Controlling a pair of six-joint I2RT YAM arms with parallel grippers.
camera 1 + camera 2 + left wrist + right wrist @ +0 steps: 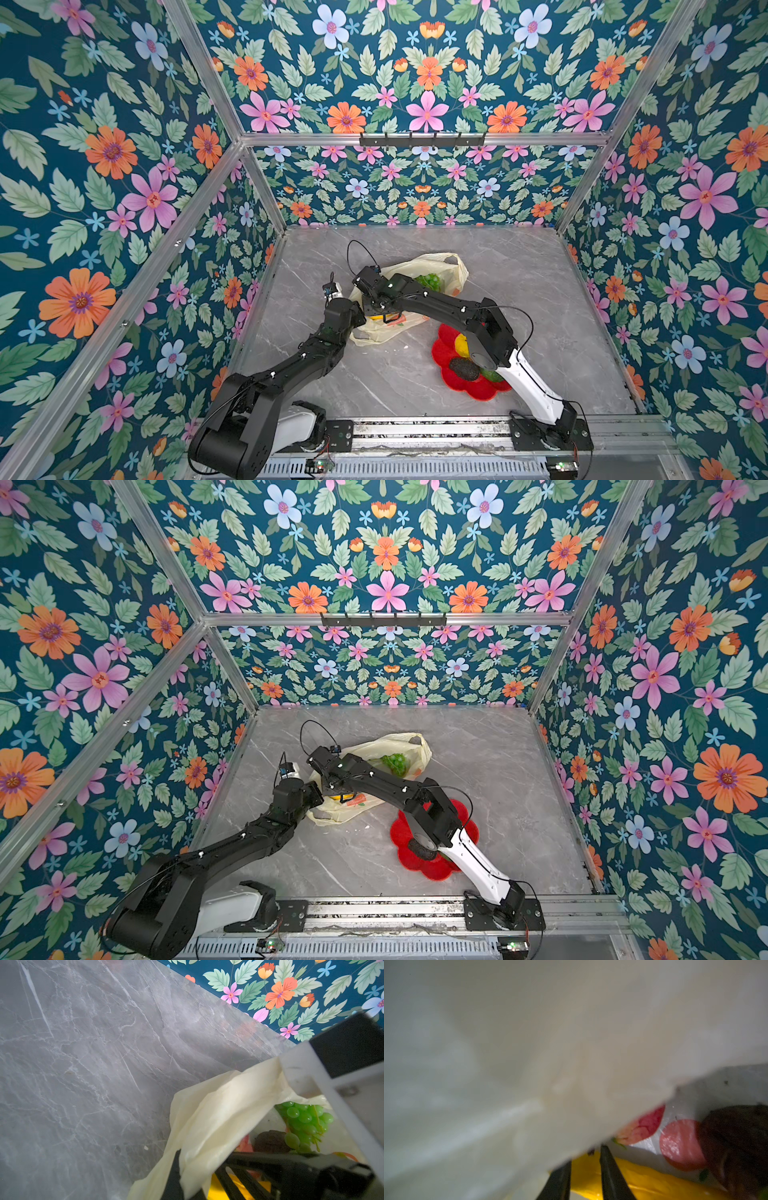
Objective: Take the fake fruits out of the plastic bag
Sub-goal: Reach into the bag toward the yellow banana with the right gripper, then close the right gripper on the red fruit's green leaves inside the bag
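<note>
A: Nearest the lens, left arm, stretched up the bench to the left edge of the plastic bag. Why parked there?

B: Holding the mouth open, by the look of it. Note the left jaws clenched on a fold of bag film, raised to expose the inside.

A: And right arm, slanting across the middle?

B: Reaching in through that opening. See the right jaws deep inside, film crowding the wrist view, a narrow slot between them and the banana right beneath. Not pinched on it yet, just short of it.

A: And the red plate, just beside the bag?

B: Likely the drop spot, with lemon and avocado already lying on it.

A: Remaining in the bag?

B: One grape bunch toward the far end, a dark fruit beside it, banana nearest the mouth. Red-orange discs on the film only print, not fruit.
</note>
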